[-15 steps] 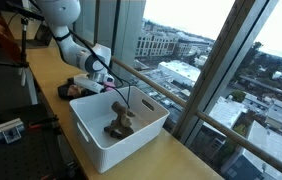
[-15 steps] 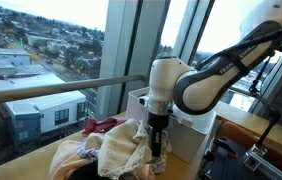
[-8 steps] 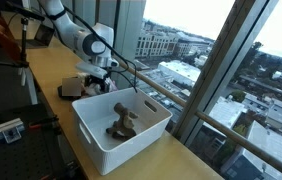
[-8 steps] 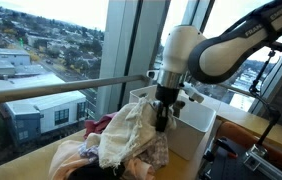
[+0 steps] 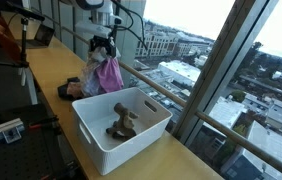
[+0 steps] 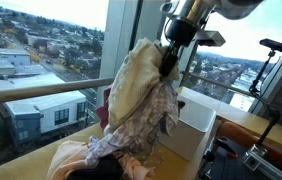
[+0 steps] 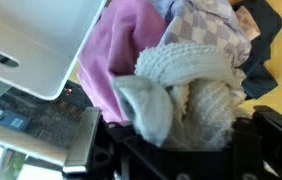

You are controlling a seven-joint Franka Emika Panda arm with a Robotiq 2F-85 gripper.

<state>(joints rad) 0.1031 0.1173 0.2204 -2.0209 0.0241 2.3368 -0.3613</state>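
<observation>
While the gripper (image 5: 102,45) clenches the clothes (image 5: 107,75), they hang above the pile (image 5: 74,89), at eleven o'clock of the bin (image 5: 99,146); the pick-up looks done, but they are not yet set down anywhere.

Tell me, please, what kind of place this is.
Probably a high floor of an office or lab: tall windows over city rooftops, a long wooden counter, and a white bin.
</observation>
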